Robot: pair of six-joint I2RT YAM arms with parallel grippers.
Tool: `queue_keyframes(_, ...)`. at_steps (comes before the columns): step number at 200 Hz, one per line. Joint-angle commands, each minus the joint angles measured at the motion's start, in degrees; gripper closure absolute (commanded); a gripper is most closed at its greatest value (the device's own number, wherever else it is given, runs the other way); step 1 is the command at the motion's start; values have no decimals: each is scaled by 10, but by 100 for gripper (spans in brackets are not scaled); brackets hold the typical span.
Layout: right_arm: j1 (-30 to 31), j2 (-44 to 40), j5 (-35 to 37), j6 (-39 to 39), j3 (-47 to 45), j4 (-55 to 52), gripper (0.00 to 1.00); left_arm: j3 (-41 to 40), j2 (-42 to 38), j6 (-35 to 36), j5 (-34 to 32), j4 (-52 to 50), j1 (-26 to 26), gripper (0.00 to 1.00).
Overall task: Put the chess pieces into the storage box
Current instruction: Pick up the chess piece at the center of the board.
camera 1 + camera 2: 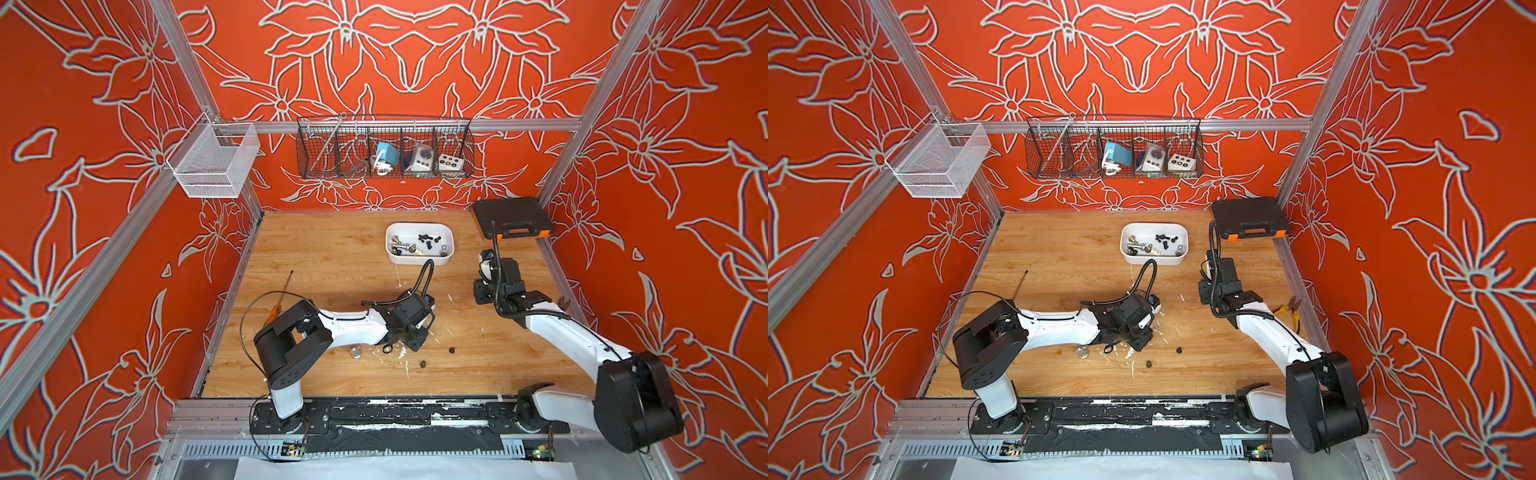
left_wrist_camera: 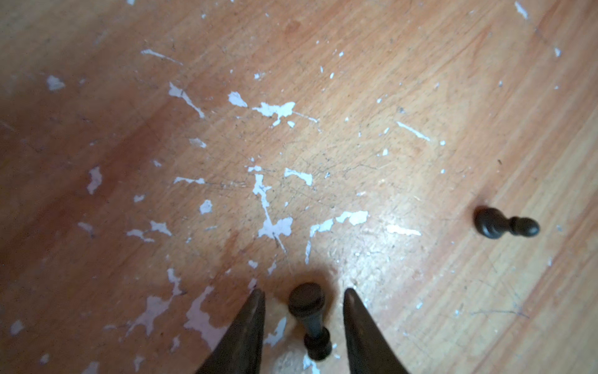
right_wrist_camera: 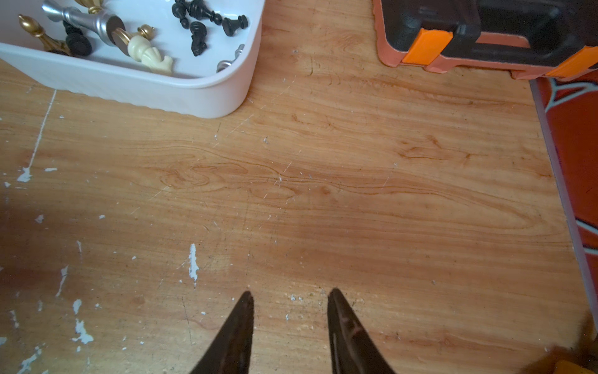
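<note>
Grab step: left hand [image 2: 303, 290] half open, empty, black pawn [image 2: 308, 311] lying between its jaws, untouched. Next up: squeeze, lift, carry to box [image 3: 155, 94], sitting ahead of right hand [image 3: 289, 291], also half open, empty.

Left arm [image 1: 353, 326]: base at near left, elbow raised, white forearm laid out rightward to mid-table, wrist bent down.
Left claw [image 2: 303, 291]: pointed steeply at the table, tips low; jaws part-open, both dark fingers [image 2: 249, 327] visible with a clear gap between.
Right arm [image 1: 569, 336]: base at near right, big elbow joint out at the right edge, forearm reaching far and leftward.
Right claw [image 3: 291, 291]: tilted down over the table, jaws parted, bare wood between the tips.
</note>
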Motion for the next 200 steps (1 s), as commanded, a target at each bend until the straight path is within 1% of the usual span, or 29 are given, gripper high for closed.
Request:
queue_keyframes(1,-2,3,-7,2,3,-17,60,10,8,-13,-12,-10,-5,60)
queue_keyframes(26,-3,7,-10,2,5,-21,60,15,17,-11,-15,-18,-5,64)
queue_keyframes(69,-3,14,-14,1,14,-30,60,21,28,-10,-18,-12,-6,67)
queue_keyframes(147,-4,19,-16,0,20,-35,60,35,45,8,-41,-57,-17,72)
queue_keyframes(178,-4,21,-16,-2,23,-36,60,35,47,13,-43,-59,-22,73)
queue_keyframes(200,-4,23,-17,-2,25,-38,60,40,52,16,-45,-61,-25,78)
